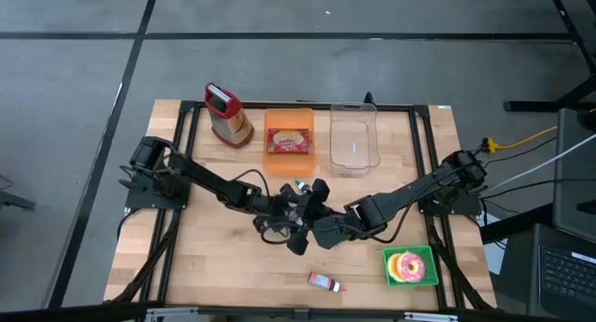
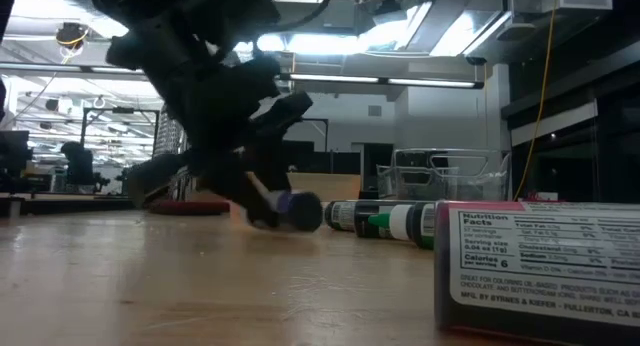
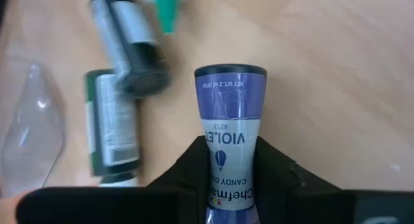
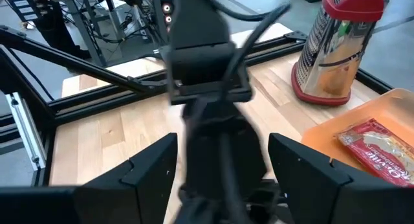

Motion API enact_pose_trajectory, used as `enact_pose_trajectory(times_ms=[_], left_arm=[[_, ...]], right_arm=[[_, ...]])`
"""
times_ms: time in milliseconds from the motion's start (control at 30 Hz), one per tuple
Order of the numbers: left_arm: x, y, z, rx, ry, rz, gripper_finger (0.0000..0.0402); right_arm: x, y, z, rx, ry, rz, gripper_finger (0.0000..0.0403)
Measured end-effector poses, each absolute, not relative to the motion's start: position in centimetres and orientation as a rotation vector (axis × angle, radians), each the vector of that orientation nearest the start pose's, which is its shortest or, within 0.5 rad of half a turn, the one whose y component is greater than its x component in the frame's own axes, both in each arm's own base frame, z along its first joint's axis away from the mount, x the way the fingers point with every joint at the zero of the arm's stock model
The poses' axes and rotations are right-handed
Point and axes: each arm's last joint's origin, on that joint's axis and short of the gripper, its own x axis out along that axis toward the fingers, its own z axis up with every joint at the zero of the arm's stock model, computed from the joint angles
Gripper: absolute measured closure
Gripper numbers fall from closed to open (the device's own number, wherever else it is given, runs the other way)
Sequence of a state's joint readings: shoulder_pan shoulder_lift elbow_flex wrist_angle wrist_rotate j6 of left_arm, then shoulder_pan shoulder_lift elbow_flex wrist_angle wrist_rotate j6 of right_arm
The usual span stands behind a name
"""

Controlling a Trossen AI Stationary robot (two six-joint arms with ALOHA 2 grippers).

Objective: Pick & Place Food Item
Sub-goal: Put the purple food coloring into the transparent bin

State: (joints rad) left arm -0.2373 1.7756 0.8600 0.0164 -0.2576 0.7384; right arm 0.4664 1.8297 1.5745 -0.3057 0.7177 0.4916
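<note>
A violet food-colour bottle (image 3: 229,114) lies near the table's middle, its broad end (image 2: 298,211) pointing away from my left gripper (image 3: 231,179), which is shut on it. Just beyond it lie green-labelled bottles (image 3: 113,127) (image 2: 390,221) on their sides. My left gripper (image 1: 287,210) slants down from the table's left. My right gripper (image 4: 220,166) hangs open in the air above the left arm's wrist, touching nothing; in the high view it (image 1: 315,231) overlaps the left one. My left gripper pinches the violet bottle's label sides (image 3: 210,156) between its two fingers (image 3: 187,175), on the half away from the broad end. The fingers slant down from the table's left and lie along the bottle. The bottle is about level at the tabletop; whether it is clear of the wood I cannot tell.
At the back stand a red-topped grater (image 1: 228,115), an orange tray (image 1: 276,160) holding a food packet, and a clear container (image 1: 354,136). A green plate (image 1: 430,278) with a doughnut sits near the front right. A small pink food-colour bottle lies near the front edge.
</note>
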Motion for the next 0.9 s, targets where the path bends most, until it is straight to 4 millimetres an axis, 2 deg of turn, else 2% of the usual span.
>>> enact_pose_trajectory(times_ms=[200, 433, 700, 900], left_arm=[[32.4, -5.7, 14.4, 0.802, 0.814, -0.3, 0.0329], [32.2, -5.0, 15.3, 0.77, 0.8, -0.308, 0.0329], [32.0, -5.0, 16.1, 0.769, 0.782, -0.304, 0.0329], [32.1, -4.6, 17.1, 0.795, 0.735, -0.245, 0.0329]], right_arm=[[38.4, 17.2, 31.5, 0.128, 0.325, -0.321, 0.0158], [37.7, 18.9, 32.8, -0.023, 0.221, -0.352, 0.0158], [34.9, 22.0, 34.2, -0.172, 0.137, -0.578, 0.0158], [32.8, 24.2, 34.5, -0.199, 0.11, -0.698, 0.0158]])
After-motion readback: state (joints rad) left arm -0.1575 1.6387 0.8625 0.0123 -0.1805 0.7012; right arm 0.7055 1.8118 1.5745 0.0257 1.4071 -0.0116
